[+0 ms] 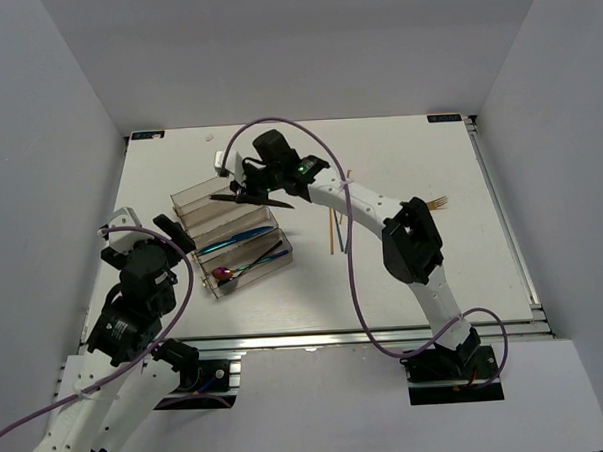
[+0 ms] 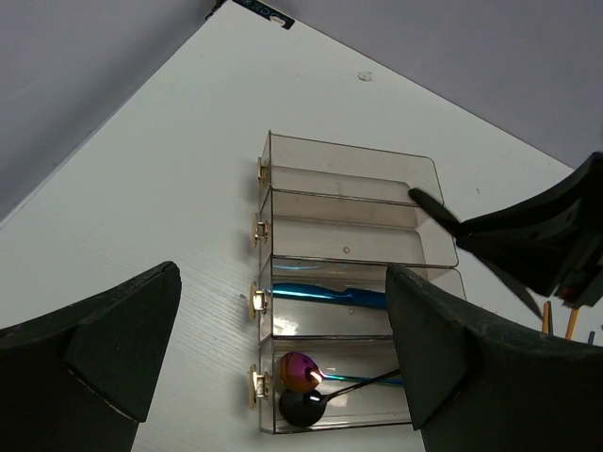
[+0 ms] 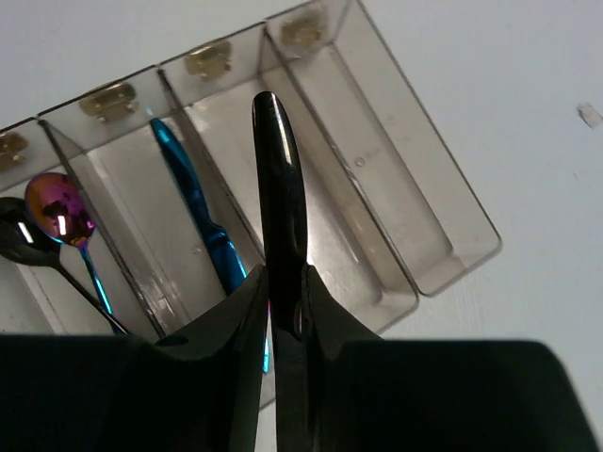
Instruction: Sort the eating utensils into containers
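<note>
1. The right gripper is filling the bottom of its wrist view, its two fingers clamped together on a slim glossy black utensil.
2. That black utensil is pointing out past the fingertips and hanging over the clear plastic organiser tray. It is crossing a divider wall, so I cannot tell which compartment lies under it.
3. From the top camera I am seeing the right gripper holding the piece above the far half of the tray.
4. The left gripper is standing with its jaws wide apart and nothing between them, just off the tray's near-left side.
5. A metallic blue utensil is lying lengthwise in the tray's second-nearest compartment.
6. An iridescent purple-red spoon and a black spoon are lying side by side in the nearest compartment, bowls toward the brass-coloured knobs.
7. To the right of the tray, thin orange sticks are lying loose on the white table.
8. Further right of the tray, a small gold bundle is lying on the table, too small to tell apart.
</note>
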`<state>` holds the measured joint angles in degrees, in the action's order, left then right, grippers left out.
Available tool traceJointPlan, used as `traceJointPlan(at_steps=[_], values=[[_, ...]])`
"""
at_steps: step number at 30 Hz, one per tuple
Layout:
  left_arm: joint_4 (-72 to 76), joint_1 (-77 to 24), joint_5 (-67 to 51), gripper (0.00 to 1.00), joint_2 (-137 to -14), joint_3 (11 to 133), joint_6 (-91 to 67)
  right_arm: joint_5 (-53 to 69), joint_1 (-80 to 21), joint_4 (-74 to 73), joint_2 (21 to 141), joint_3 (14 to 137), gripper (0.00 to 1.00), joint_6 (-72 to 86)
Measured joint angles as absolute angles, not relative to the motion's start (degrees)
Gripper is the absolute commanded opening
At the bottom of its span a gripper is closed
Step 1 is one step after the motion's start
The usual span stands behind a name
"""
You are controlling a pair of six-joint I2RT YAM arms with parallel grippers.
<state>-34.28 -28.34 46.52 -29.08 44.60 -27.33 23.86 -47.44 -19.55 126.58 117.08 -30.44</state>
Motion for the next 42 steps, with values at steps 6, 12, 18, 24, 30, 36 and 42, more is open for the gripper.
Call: traceJointPlan(at_steps=[6, 12, 18, 24, 30, 36, 42], values=[[-34.28, -28.34, 47.16, 0.98, -27.42, 44.6, -27.46, 26.98, -51.24, -19.77, 128.01, 117.23, 0.0, -35.05], [-34.28, -28.34, 47.2, 0.98, -27.29, 44.6, -27.44, 30.92, -53.89, -19.46, 128.66, 118.21, 0.0, -38.26], [-34.28, -28.34, 47.2, 0.98, -27.24, 44.6, -27.44, 33.82, -54.46, -19.49, 131.87, 119.85, 0.0, -42.02], [-34.28, -28.34, 47.16, 0.98, -26.98, 44.6, -27.44, 34.68, -54.5, -19.7, 135.13, 120.68, 0.0, -44.66], [-34.28, -28.34, 47.16, 0.98, -26.79, 44.6, -27.44, 34.65, -54.5, -19.97, 135.83, 120.66, 0.16, -45.98], [-34.28, -28.34, 47.16, 0.98, -26.76, 44.6, -27.44, 33.61, -54.5, -19.33, 135.63, 118.65, 0.54, -47.16], [-34.28, -28.34, 47.16, 0.98, -26.76, 44.6, -27.44, 31.29, -54.5, -19.33, 134.23, 117.14, 0.72, -47.03]])
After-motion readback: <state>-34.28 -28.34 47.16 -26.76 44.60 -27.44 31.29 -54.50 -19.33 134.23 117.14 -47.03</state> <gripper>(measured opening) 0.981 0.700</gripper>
